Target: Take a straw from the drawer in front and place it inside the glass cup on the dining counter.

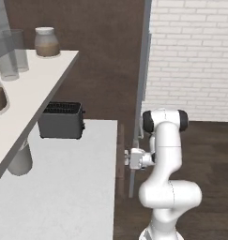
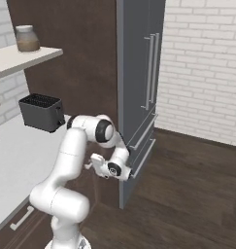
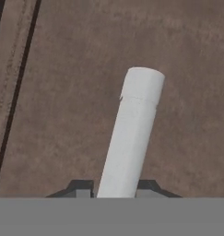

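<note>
Dark brown wood fronts the whole stretch under the white worktop (image 1: 73,187), and right against that panel the drawer (image 3: 62,106) shows its pale metal handle (image 3: 132,133), a stiff, smooth bar that looks slick but solid, best pinched square across its middle so it cannot skate out on the pull. Around it the gripper (image 3: 114,188) sits with a dark fingertip on either side, jaws clamped down on that handle, while the straw itself is presumably inside, out of sight, with the black toaster (image 1: 61,120) up on the worktop beyond.
</note>
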### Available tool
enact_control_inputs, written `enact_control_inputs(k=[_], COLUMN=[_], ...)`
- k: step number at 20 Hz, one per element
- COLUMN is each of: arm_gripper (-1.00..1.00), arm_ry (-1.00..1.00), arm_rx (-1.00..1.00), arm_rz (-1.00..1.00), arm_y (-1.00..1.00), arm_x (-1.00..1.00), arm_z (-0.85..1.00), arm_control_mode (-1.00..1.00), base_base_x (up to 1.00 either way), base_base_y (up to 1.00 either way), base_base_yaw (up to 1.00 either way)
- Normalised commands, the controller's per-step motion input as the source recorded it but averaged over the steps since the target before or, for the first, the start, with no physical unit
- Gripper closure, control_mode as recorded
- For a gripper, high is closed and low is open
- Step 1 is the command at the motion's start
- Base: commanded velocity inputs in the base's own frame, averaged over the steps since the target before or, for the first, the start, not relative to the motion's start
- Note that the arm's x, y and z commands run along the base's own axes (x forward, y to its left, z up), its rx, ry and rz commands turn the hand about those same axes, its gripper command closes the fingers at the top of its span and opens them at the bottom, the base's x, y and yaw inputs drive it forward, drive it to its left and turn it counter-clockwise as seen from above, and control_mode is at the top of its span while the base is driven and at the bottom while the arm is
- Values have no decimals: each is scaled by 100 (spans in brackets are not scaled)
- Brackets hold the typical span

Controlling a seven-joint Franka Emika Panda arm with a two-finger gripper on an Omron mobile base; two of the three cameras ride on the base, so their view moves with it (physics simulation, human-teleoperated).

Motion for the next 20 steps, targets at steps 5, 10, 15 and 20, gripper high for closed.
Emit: enact_control_inputs(k=[5, 10, 15, 20], arm_gripper=[100, 100, 100, 100], arm_ry=[0, 0, 0, 1], arm_rx=[0, 0, 0, -1], arm_rz=[-5, -6, -6, -4], arm_y=[-100, -100, -100, -100], arm_x=[-29, -28, -11, 0], arm_z=[0, 0, 0, 0], arm_control_mode=[-100, -100, -100, -100], base_base_x=[0, 0, 0, 0], base_base_y=[0, 0, 0, 0], base_base_yaw=[0, 0, 0, 0])
